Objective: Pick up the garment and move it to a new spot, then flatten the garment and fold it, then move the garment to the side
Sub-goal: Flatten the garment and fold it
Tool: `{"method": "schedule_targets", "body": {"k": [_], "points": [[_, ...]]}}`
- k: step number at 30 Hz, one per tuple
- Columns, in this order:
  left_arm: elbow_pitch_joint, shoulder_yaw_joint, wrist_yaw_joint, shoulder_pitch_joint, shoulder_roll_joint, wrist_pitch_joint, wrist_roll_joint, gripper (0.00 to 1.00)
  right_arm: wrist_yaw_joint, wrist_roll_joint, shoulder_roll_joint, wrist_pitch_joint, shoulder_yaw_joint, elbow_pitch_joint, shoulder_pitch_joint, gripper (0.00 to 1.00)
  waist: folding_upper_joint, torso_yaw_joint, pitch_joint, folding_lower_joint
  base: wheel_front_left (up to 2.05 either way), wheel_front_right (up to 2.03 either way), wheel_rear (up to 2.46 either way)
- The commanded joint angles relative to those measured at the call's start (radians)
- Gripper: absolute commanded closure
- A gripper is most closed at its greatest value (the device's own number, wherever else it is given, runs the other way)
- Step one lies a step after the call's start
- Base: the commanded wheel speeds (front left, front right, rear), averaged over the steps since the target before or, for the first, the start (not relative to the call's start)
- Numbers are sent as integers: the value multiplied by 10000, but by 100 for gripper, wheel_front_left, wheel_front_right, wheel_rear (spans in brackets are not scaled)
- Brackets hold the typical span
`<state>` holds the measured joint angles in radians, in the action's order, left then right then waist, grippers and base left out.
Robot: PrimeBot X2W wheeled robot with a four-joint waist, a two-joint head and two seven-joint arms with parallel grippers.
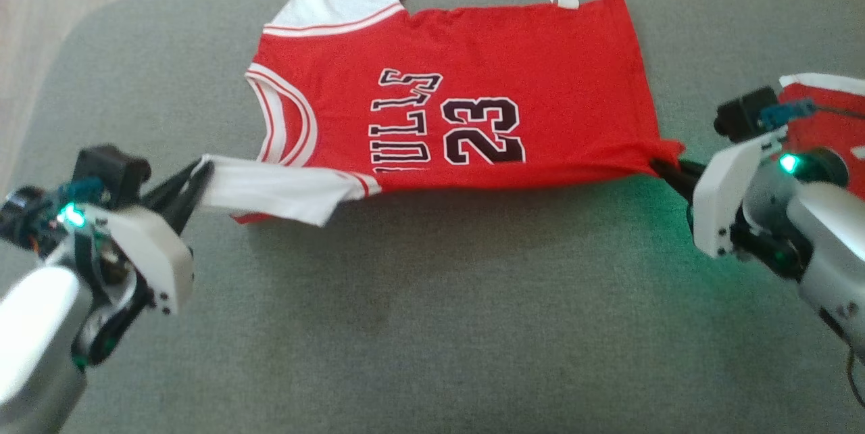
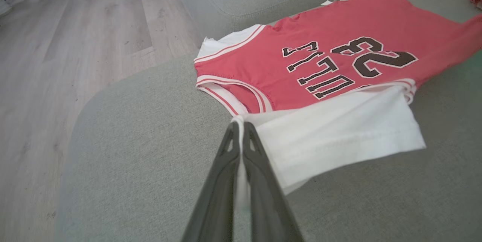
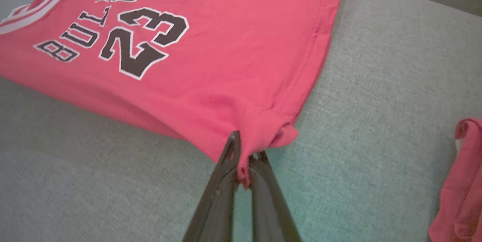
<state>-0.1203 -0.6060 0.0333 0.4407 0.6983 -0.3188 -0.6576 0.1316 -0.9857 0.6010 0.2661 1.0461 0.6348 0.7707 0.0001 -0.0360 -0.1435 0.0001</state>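
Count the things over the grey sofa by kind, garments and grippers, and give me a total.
Garments: 2, the red jersey and a second red garment, partly in view at the right.
Grippers: 2, the left gripper and the right gripper, each shut on the red jersey.
Total: 4

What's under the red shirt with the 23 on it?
The red jersey with black number 23 lies on a grey fabric sofa cushion, which shows all around it. Whether anything else lies beneath is hidden by the cloth.
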Motion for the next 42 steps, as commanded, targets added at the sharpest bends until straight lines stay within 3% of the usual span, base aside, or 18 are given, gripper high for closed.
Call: {"method": "schedule_targets", "body": {"k": [1,10,23,24,25,26,31,35,38,42], "points": [[16,531,66,847,346,-110,105,100,-9,-58,31,25,-199,0,344,100,-1,109,-202,-1,0,0,0],[-1854,-142,615,2765,-41,-470,851,100,-9,114,-974,209,-596,1289,1352,100,-1,295,-980,-1,0,0,0],[-4602,-1159,914,5087,-958,401,1805,100,-9,345,-1851,96,-543,2250,2412,100,-1,488,-1847,-1,0,0,0],[-4784,-1195,911,5253,-1040,584,1906,86,-9,389,-1871,-14,-536,2288,2493,95,-1,488,-1896,-1,0,0,0],[-4969,-1185,805,5436,-1135,851,2030,6,-9,462,-1873,-224,-556,2343,2591,1,-1,482,-1947,-1,0,0,0],[-5169,-1112,587,5622,-1263,1225,2140,0,-9,503,-1880,-386,-609,2475,2673,0,-1,467,-1987,-1,0,0,0],[-6031,-574,-503,6215,-2099,3636,2318,0,-9,835,-2125,-2206,-1188,3177,3101,0,-1,399,-1976,-1,0,0,0],[-6510,-3,-975,6276,-2676,5281,1979,0,-9,891,-2515,-4218,-1994,3817,3162,0,-1,316,-1681,-1,0,0,0],[-6477,502,-1222,6065,-2959,5717,1688,0,-9,1062,-2813,-5119,-2522,4095,3058,0,-1,266,-1367,-1,0,0,0],[-5634,1210,-1558,5610,-3046,5795,1631,0,-9,1463,-2937,-5266,-3744,3726,2957,0,-1,240,-1087,-1,0,0,0]]}}
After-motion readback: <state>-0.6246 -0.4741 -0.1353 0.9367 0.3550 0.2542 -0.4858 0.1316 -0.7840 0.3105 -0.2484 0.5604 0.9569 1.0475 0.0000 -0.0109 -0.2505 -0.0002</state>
